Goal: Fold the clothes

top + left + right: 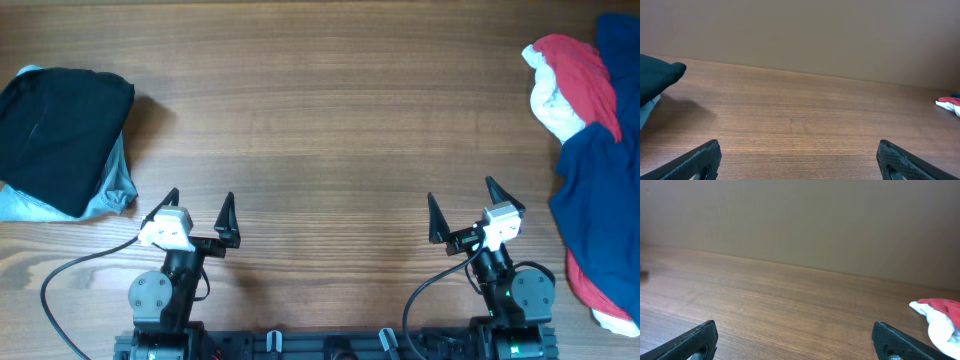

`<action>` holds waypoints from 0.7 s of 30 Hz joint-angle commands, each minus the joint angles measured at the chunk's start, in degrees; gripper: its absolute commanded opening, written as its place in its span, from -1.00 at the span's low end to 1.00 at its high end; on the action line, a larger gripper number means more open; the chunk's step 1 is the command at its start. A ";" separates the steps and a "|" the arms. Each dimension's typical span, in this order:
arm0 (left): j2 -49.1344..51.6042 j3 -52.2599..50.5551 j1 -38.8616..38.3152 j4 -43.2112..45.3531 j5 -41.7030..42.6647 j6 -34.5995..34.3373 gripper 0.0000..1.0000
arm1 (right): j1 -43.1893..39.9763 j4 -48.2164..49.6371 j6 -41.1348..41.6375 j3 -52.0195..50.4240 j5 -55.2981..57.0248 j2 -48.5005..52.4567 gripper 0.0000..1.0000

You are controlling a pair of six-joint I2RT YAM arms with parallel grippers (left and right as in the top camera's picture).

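A heap of unfolded clothes lies at the table's right edge: a dark blue shirt (pixel 592 200) over red shirts with white parts (pixel 572 84). A corner of the red and white cloth shows in the right wrist view (pixel 940 314) and far right in the left wrist view (pixel 949 103). A folded black garment (pixel 58 130) rests on a pale blue one (pixel 112 190) at the far left; it also shows in the left wrist view (pixel 657 75). My left gripper (pixel 199 208) and right gripper (pixel 463 203) are open and empty near the front edge.
The brown wooden table (pixel 320 130) stretches between the two piles. A plain wall stands behind the far edge of the table in the wrist views. Black cables run from both arm bases at the front.
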 commanded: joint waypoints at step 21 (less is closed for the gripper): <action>-0.55 -0.35 0.48 -0.04 0.90 1.07 0.99 | 0.22 0.15 -1.03 -0.02 -0.94 -0.46 1.00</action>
